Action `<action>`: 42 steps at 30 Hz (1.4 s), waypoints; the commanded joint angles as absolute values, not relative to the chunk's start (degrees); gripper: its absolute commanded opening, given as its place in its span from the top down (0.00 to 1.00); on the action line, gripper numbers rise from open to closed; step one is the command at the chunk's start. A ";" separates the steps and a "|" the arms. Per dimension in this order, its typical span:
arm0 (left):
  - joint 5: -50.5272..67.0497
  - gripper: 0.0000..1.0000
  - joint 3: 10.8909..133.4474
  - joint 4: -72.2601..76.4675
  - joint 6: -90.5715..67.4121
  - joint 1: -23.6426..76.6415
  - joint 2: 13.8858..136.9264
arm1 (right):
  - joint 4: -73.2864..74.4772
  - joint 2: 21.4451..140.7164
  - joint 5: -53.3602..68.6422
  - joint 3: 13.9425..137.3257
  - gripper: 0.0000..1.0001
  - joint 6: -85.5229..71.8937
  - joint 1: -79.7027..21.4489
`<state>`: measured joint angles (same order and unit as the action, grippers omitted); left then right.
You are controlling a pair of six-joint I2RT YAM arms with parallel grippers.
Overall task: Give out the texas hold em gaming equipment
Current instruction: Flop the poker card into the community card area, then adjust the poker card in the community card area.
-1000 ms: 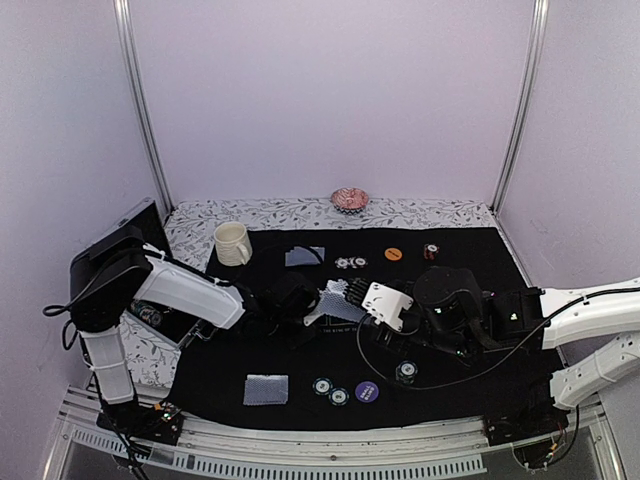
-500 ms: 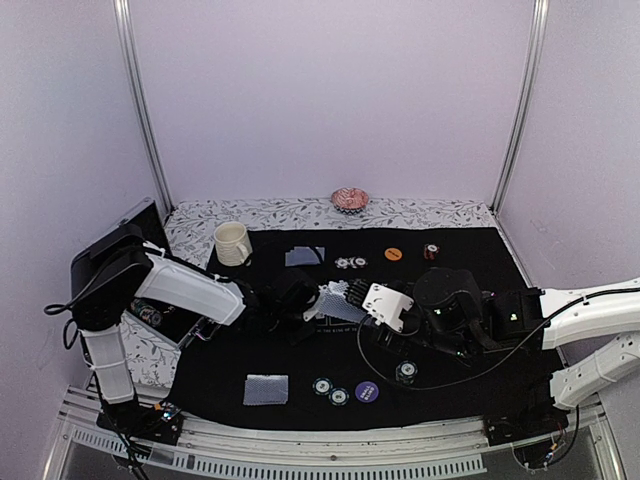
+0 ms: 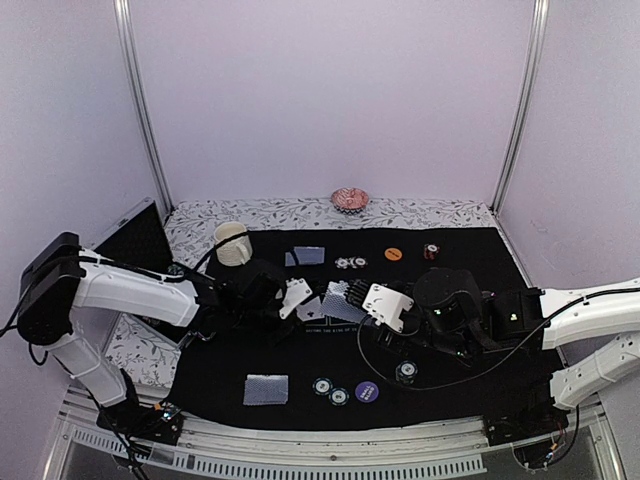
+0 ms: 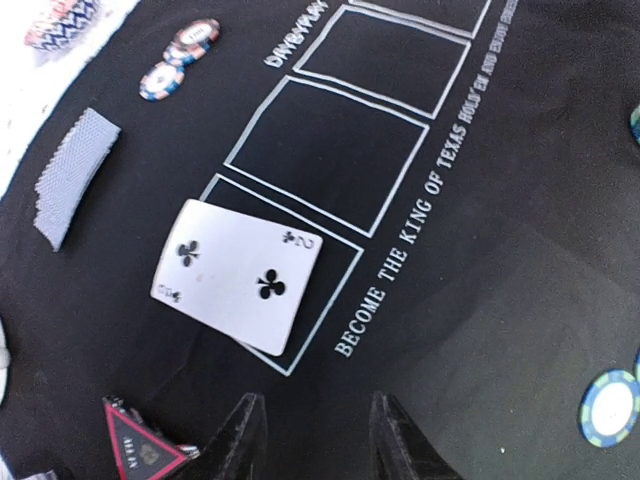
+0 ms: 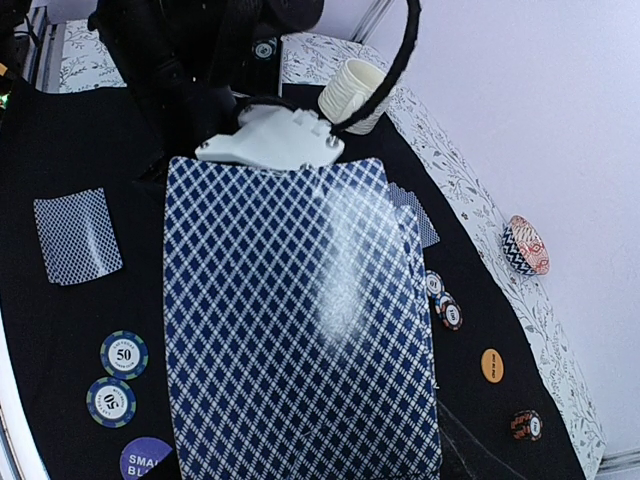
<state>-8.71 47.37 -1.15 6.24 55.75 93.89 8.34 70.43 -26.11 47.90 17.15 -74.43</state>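
The left gripper (image 4: 315,440) hangs over the black mat (image 4: 520,260) on the counter with its fingers spread and nothing between them. Just beyond it a face-up two of clubs (image 4: 238,287) lies flat across the corner of a white-outlined box. The right gripper (image 3: 357,293) pinches a stack of blue-backed cards (image 5: 300,320) above the middle of the mat, close beside the left gripper, while two chips (image 5: 124,354) and a purple button (image 5: 148,460) lie near the front edge
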 commanded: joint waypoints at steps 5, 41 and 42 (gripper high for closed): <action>-5.74 0.54 47.57 -3.88 -1.29 50.74 95.33 | 7.12 69.88 -26.73 47.99 0.43 16.83 -74.00; -21.25 0.33 53.55 -6.16 -6.06 50.63 107.01 | 6.90 69.70 -25.68 46.93 0.43 15.73 -74.05; -21.27 0.33 53.51 -6.21 -6.05 50.70 106.90 | 6.98 69.62 -25.69 46.93 0.43 15.80 -74.01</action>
